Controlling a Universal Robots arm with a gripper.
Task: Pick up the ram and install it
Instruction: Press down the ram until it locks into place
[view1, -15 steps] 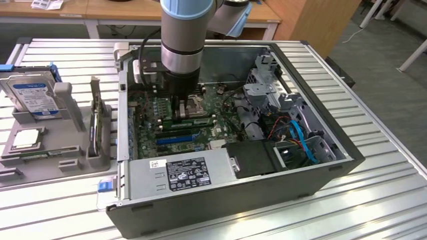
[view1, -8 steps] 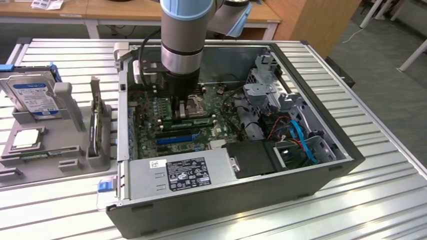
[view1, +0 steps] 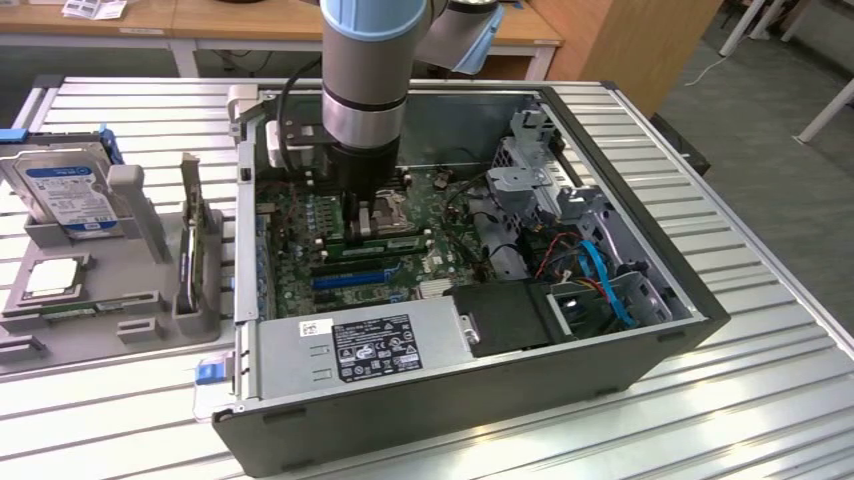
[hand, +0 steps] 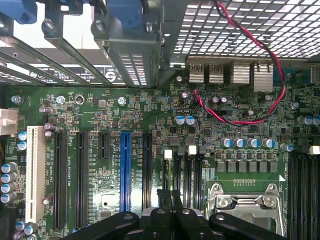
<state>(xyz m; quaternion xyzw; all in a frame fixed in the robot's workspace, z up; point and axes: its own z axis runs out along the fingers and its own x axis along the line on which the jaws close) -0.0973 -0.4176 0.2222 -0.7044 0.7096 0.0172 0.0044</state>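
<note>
Exterior view: the pincer (view1: 354, 215) is lowered into the open computer case (view1: 534, 400) on the worktop (view1: 761, 300), just above the motherboard beside the CPU socket. The ram (view1: 83, 305) is judged to be the thin green strip under the pincer, at the slot beside the CPU socket.

Wrist view: the pincer (hand: 170, 194) is seen clenched, fingers (hand: 164, 197) pressed together, the thin ram stick between them. It hangs over the white-latched black slots (hand: 178, 170).

Judgement: the ram is gripped and is at its slot. The stick should be kept level and square to the slot, and the red-black cable (hand: 272, 55) kept clear.
</note>
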